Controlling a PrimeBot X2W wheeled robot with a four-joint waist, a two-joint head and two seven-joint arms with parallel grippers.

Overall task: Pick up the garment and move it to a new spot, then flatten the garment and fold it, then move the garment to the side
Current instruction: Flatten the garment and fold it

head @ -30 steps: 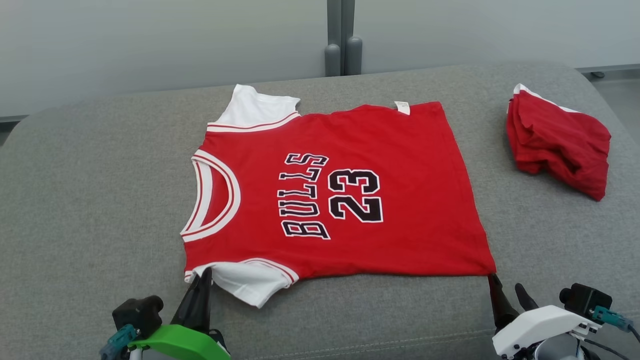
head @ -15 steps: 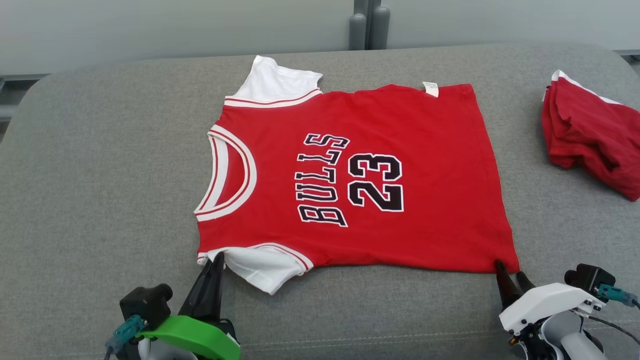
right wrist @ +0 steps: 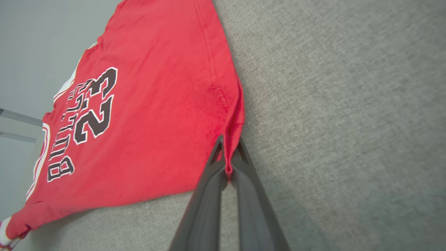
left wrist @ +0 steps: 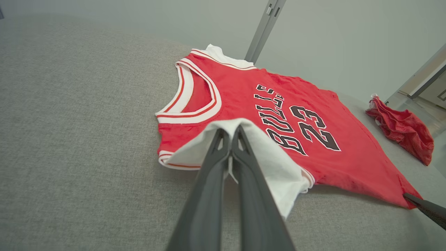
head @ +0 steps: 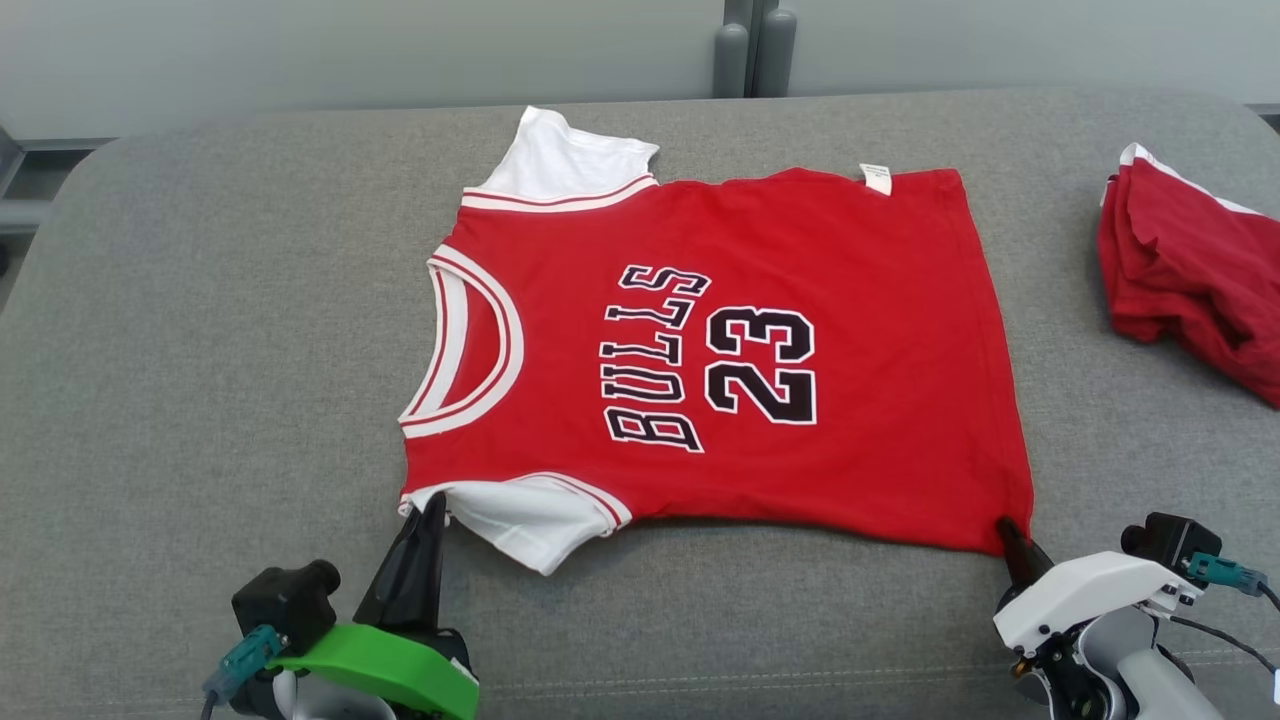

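Left tool (head: 434,503), right tool (head: 1004,527) — pinching jersey (head: 720,350) (spread).

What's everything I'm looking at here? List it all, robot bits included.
jersey: one, red with white sleeves, spread flat mid-surface.
bundled garment: one, red, far right of the surface.
padded surface: one, grey, under both garments.
posts: two, grey, behind the far edge.
left gripper: one, dark fingers, green mount, shut on the jersey's near white sleeve.
right gripper: one, dark fingers, white mount, shut on the jersey's near hem corner.
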